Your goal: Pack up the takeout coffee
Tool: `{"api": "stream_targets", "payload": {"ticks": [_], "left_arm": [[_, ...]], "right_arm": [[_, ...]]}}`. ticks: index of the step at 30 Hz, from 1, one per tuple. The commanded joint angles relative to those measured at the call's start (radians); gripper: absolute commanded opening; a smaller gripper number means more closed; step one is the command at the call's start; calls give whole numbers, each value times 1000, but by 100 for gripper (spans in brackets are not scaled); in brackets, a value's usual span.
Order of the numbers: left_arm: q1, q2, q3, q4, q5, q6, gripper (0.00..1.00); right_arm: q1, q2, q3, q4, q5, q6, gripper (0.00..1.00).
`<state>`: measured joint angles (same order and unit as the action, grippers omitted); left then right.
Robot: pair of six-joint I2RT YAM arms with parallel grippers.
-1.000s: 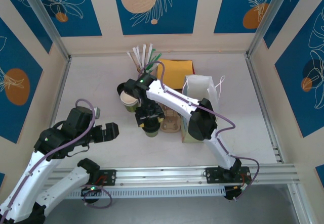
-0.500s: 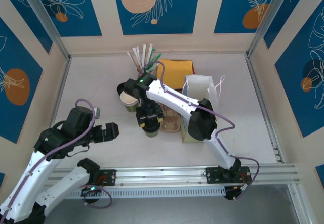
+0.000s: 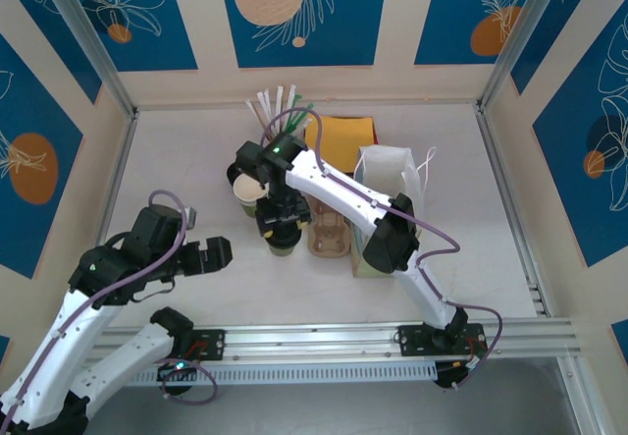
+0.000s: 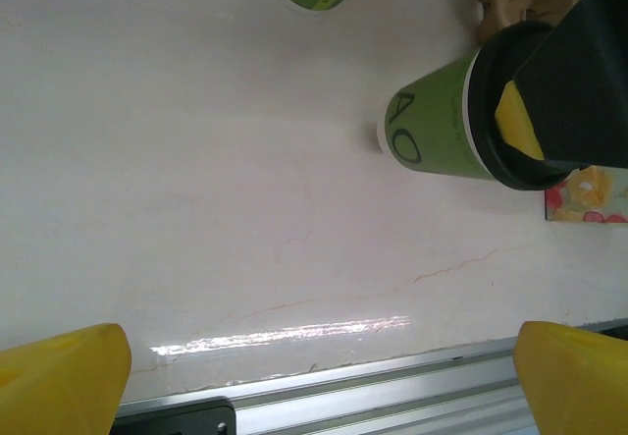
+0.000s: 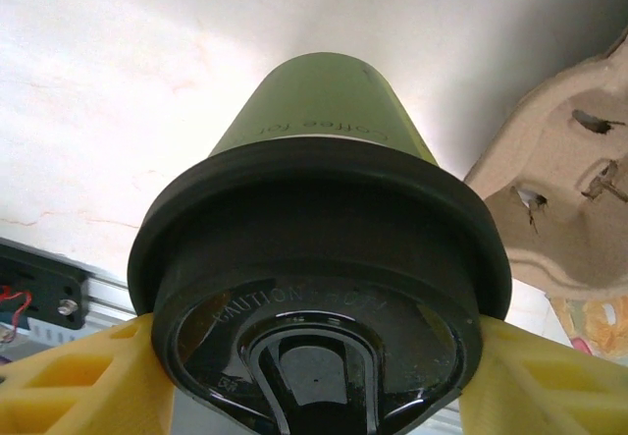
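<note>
Gripping the coffee cup (image 5: 314, 111) by its black lid (image 5: 314, 258), the right jaws pinch both sides; it is held a little above the tabletop (image 3: 177, 160) just beside the cardboard carrier (image 5: 569, 199). Left jaws gape wide, empty. Next move, likely: lift it higher and lower it into a carrier well.

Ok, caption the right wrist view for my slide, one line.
Right gripper clasps the takeout coffee by its black lid, cardboard cup carrier beside it.
</note>
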<state>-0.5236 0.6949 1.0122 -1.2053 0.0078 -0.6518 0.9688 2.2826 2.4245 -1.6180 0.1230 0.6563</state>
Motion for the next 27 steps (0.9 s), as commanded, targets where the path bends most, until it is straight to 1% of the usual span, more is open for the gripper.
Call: {"api": "stream_targets", "payload": {"ticks": [1,3,9,27], "left_arm": [[12,5,-3,27,23,17,100],[13,10,-1,34,27,19,100],[11,26,10,56,38,33,100],[11,75,31,128,92,41,100]], "right_arm": [[6,8,76,-140,-13,9,65],[6,3,105,-154,-12,10,65],[-8,-59,108,-154,-10,28,64],[-38,-225,41,-154,45,51,63]]}}
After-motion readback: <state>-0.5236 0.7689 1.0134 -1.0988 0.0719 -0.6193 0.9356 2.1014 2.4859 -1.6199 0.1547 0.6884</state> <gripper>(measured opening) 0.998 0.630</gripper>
